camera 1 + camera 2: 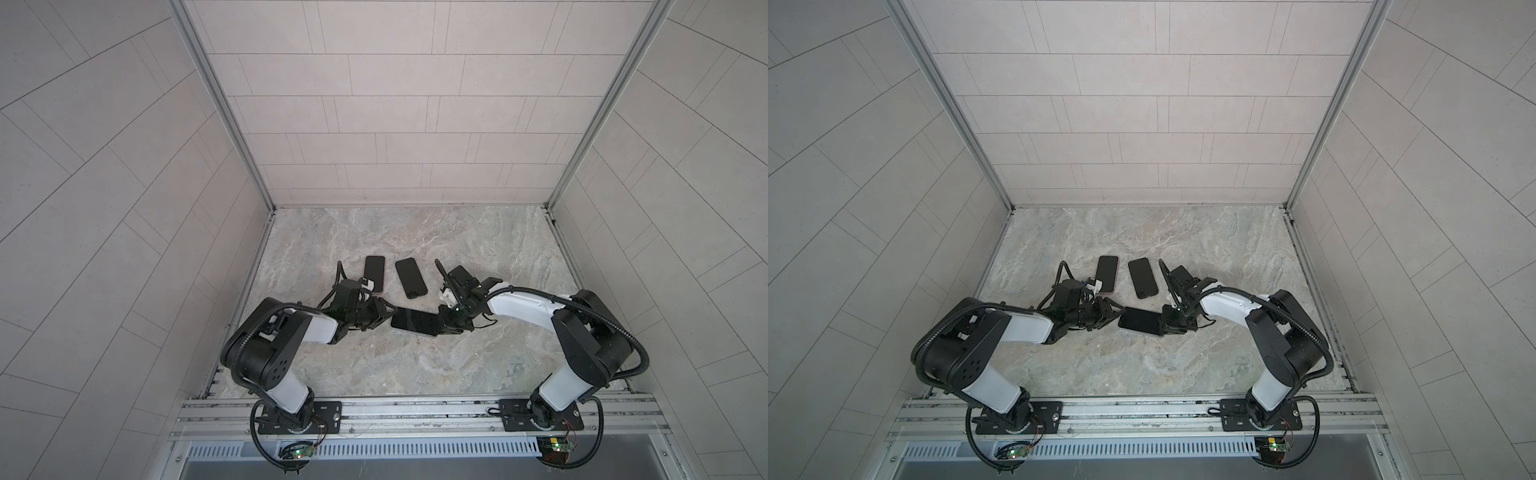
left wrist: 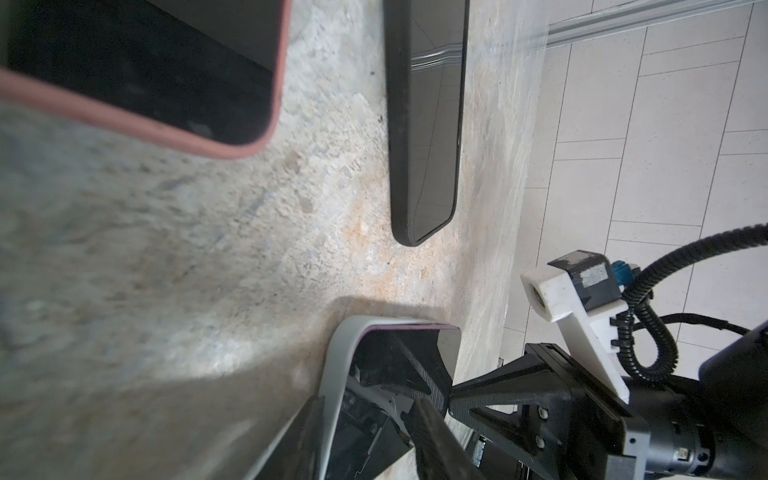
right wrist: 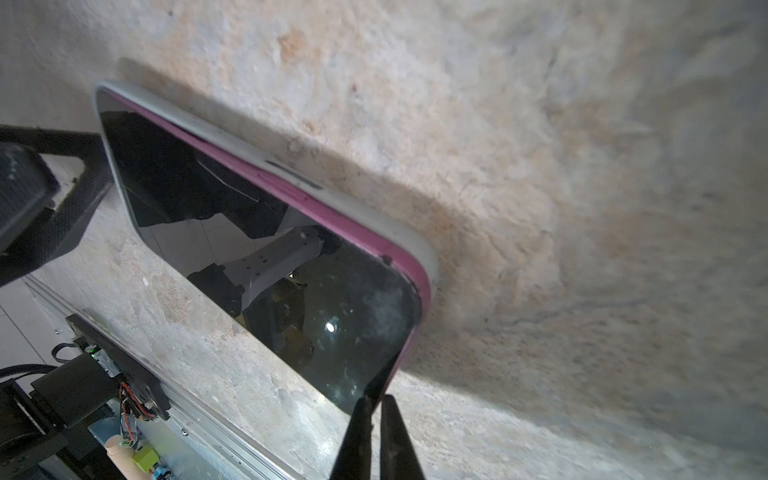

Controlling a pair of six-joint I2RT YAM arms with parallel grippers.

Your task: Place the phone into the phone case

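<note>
In both top views a dark-screened phone (image 1: 415, 322) (image 1: 1142, 321) with a pink rim hangs just above the marble table between my two grippers. A pale grey phone case (image 3: 353, 203) (image 2: 338, 357) wraps its far long side and its left end. The pink rim (image 3: 291, 195) stands proud of the case there. My left gripper (image 1: 386, 316) (image 2: 368, 401) is closed across the cased left end, one finger outside the case and one on the screen. My right gripper (image 1: 440, 324) (image 3: 376, 401) pinches the phone's bare right edge, its fingers nearly together.
Two other phones lie flat on the table behind the grippers. One, in a dull pink case (image 1: 374, 274) (image 2: 145, 75), is close behind my left wrist. The other is in a black case (image 1: 410, 277) (image 2: 428, 116). Tiled walls enclose three sides, and a metal rail (image 1: 415, 409) runs along the front.
</note>
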